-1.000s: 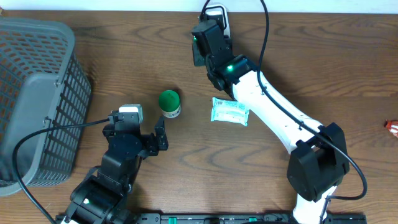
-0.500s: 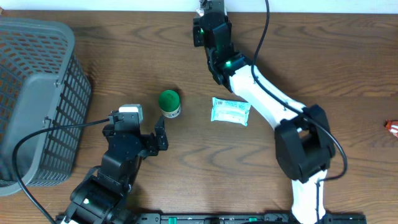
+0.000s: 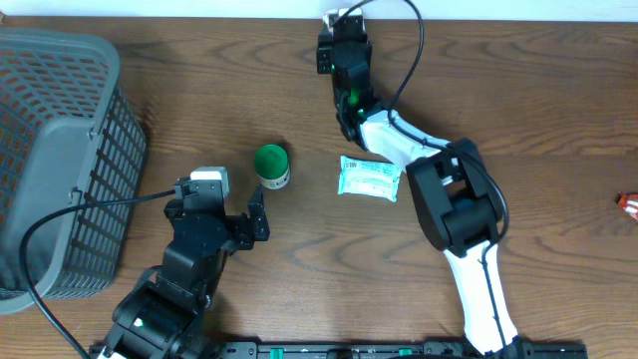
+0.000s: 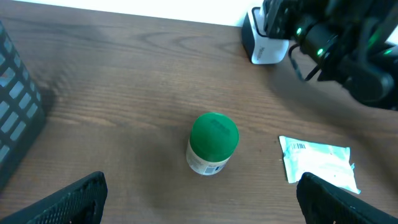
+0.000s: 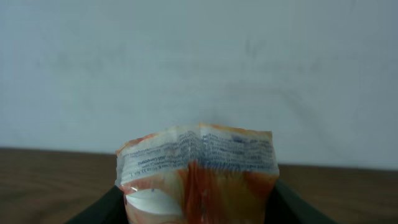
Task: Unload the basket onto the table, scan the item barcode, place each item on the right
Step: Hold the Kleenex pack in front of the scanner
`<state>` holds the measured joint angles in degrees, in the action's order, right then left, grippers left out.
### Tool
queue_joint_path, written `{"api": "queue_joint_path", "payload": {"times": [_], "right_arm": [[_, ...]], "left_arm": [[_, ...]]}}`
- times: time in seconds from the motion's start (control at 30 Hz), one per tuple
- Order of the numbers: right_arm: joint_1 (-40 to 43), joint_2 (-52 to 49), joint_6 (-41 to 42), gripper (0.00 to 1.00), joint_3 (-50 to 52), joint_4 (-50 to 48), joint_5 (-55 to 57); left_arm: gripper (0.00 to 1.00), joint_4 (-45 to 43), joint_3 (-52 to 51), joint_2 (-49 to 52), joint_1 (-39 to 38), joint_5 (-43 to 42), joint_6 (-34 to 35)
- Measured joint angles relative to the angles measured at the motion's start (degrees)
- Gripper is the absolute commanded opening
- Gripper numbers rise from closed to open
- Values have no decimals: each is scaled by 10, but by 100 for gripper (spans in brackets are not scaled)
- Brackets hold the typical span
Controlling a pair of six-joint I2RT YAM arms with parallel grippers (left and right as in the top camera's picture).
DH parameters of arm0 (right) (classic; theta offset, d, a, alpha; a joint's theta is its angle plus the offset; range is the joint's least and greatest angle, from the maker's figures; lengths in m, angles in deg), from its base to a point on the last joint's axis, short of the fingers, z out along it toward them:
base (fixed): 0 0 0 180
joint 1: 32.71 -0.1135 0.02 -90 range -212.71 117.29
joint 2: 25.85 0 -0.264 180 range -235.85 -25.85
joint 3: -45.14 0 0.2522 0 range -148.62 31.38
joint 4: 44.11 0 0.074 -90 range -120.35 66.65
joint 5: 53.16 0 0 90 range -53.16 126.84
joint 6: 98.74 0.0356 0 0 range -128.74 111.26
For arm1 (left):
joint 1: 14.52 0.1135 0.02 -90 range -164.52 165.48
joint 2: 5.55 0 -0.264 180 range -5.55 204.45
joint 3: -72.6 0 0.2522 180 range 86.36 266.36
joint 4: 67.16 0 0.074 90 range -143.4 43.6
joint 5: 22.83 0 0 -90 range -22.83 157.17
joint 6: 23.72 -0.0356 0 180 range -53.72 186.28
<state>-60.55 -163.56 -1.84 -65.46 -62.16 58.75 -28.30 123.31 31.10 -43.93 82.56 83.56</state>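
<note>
An orange and white packet (image 5: 196,174) with small print along its top seam fills the right wrist view, and my right gripper (image 5: 196,206) is shut on it, a dark finger on each side. I can make out no barcode on it. In the overhead view the right gripper (image 3: 341,48) is at the table's far edge, next to a white scanner (image 3: 341,15), and the packet is hidden under it. The scanner (image 4: 264,46) also shows in the left wrist view. My left gripper (image 4: 205,205) stands wide open and empty, short of a green-lidded jar (image 4: 212,143).
The green-lidded jar (image 3: 271,165) stands mid-table with a white and teal packet (image 3: 369,179) to its right. A grey mesh basket (image 3: 60,160) fills the left side. A small red thing (image 3: 628,202) lies at the right edge.
The right arm has folded back and its gripper has moved farther toward the table's far edge, next to the scanner. The left arm, jar and teal packet have not moved.
</note>
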Motion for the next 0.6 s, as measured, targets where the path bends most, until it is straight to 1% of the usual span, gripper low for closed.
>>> {"api": "queue_joint_path", "payload": {"times": [0.27,0.6], "right_arm": [[2,-73,0,49,-52,-3,0],[6,-82,-4,49,-89,-4,19]], "left_arm": [[98,0,0,0,0,0,0],[98,0,0,0,0,0,0]]}}
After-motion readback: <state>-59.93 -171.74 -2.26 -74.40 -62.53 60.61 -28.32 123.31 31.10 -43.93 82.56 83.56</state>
